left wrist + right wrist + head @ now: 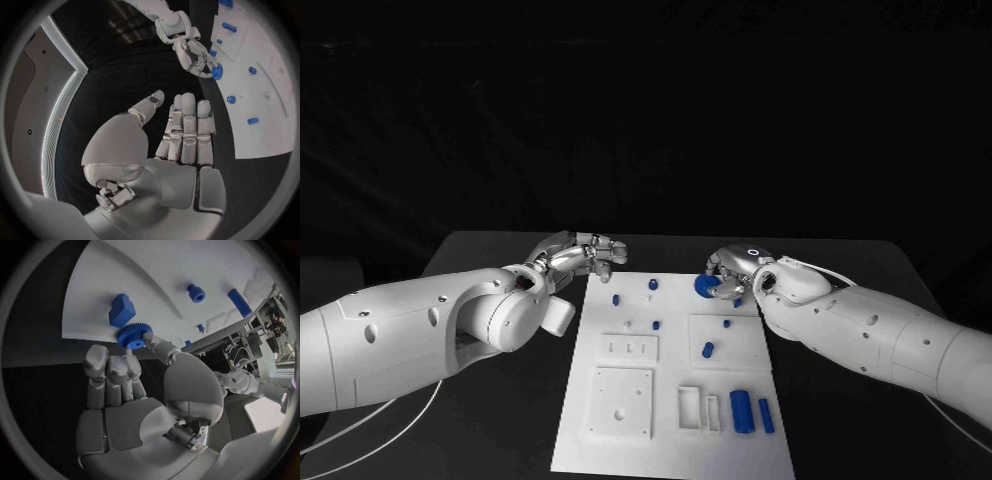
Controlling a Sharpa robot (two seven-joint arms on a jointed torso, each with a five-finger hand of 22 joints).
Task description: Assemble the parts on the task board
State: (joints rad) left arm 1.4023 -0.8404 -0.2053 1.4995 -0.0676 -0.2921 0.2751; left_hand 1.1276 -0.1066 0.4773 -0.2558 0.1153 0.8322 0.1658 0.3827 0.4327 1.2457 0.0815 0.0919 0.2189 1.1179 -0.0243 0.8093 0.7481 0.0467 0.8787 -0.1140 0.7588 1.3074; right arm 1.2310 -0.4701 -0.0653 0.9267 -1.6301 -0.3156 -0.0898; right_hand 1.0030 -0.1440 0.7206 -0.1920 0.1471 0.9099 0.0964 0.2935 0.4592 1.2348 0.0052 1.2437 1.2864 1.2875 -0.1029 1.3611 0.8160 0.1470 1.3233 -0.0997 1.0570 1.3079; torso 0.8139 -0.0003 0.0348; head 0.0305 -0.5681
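The white board (672,390) lies in the middle of the black bench (488,250), and both arms reach in toward its far end.

The right arm (877,335) comes in low along the board's right side, its wrist bent inward. The right hand (733,272) sits at the board's far right corner and holds a round blue gear (708,286). In the right wrist view the gear (133,335) is pinched between the thumb and the tips of the fingers (115,371), which lie close together and are bent. The gear is at or just above the board's surface; which of the two cannot be told. Just beside the gear is a blue block (122,310).

The left arm (416,335) lies along the board's left side. The left hand (578,255) hovers just off the board's far left corner, over the bench. Its fingers (186,125) are stretched out side by side, the thumb set apart, and it holds nothing.

Small blue pegs (652,285) stand on the far half of the board, and two blue bars (751,411) lie at its near right end.
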